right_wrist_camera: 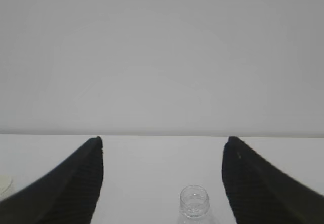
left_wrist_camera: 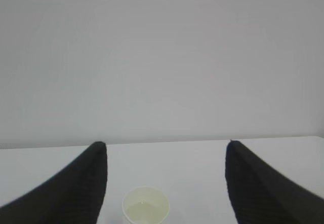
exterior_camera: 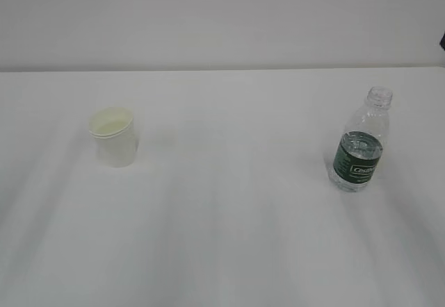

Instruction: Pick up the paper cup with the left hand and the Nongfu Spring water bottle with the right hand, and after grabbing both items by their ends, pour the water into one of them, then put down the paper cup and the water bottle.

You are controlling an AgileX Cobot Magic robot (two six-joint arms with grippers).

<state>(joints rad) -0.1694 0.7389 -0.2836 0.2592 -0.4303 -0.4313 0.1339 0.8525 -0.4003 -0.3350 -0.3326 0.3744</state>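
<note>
The paper cup [exterior_camera: 114, 137] stands upright on the left part of the white tabletop [exterior_camera: 229, 230], its mouth open and its cream inside showing. It looks thin-walled and very light, so a hard squeeze would likely buckle it; a gentle hold low on the wall, near the base where the cup is stiffest, seems the safest place to take it. Whether it holds any liquid cannot be told.

Well apart from it, on the right part of the tabletop, stands the Nongfu Spring water bottle [exterior_camera: 359, 142], upright, capless, with a dark green label band around its lower half. The water [exterior_camera: 358, 144] seems to reach about the top of the label. The ribbed plastic should give under pressure and may be slick; with no cap, a tight clamp could push water out, so a moderate hold on the lower body suits it.

In the left wrist view the left hand [left_wrist_camera: 166, 183] has its jaws spread wide, the cup seen low between them and not touched. In the right wrist view the right hand [right_wrist_camera: 163, 178] is likewise spread wide, the bottle's neck low between the jaws, with nothing held. Only a small dark tip of the right hand shows at the right edge of the exterior view.
</note>
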